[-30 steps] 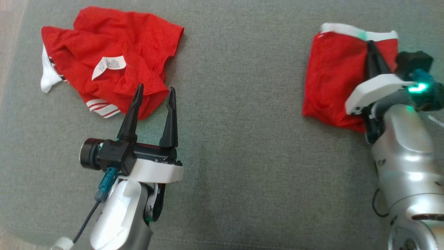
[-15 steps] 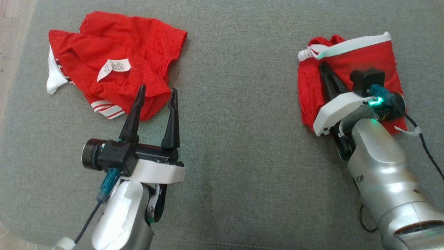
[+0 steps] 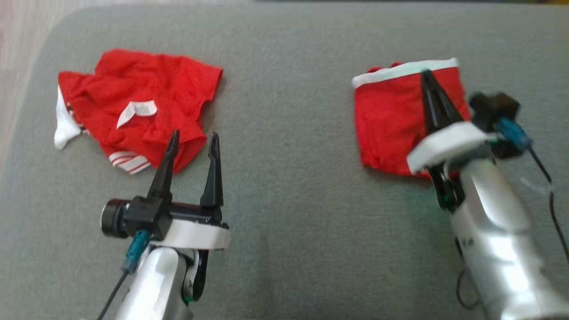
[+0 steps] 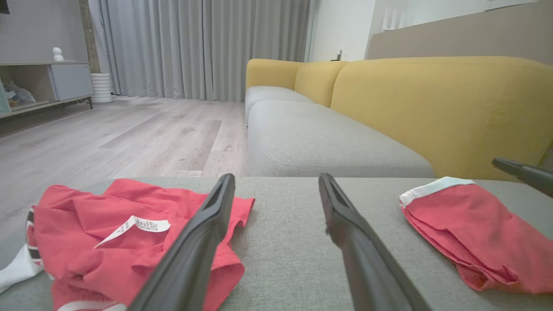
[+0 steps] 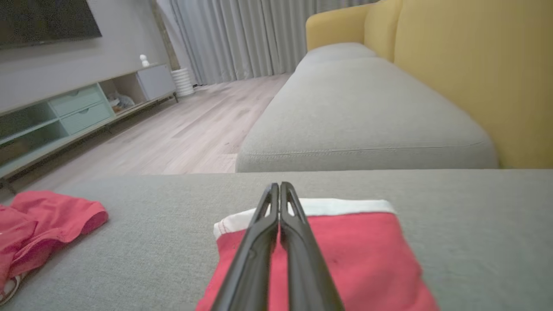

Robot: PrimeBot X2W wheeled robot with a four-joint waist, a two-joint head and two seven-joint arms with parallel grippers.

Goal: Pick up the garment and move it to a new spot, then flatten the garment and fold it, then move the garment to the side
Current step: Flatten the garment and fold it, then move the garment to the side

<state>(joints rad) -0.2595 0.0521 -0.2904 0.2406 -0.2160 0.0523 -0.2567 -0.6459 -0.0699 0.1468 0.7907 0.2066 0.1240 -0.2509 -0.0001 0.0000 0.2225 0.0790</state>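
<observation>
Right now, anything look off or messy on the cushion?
Only the crumpled red mesh garment at the left of the grey fabric cushion: bunched, its white care label showing. The folded red garment with a white waistband at right lies neat and square. Nothing torn or spilled.

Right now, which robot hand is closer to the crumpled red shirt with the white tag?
Left. The left gripper sits open at the near edge of the crumpled shirt; the right gripper is far across the cushion, over the folded red garment.

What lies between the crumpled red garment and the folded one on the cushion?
Bare grey cushion; in the head view nothing lies between the crumpled garment and the folded garment.
</observation>
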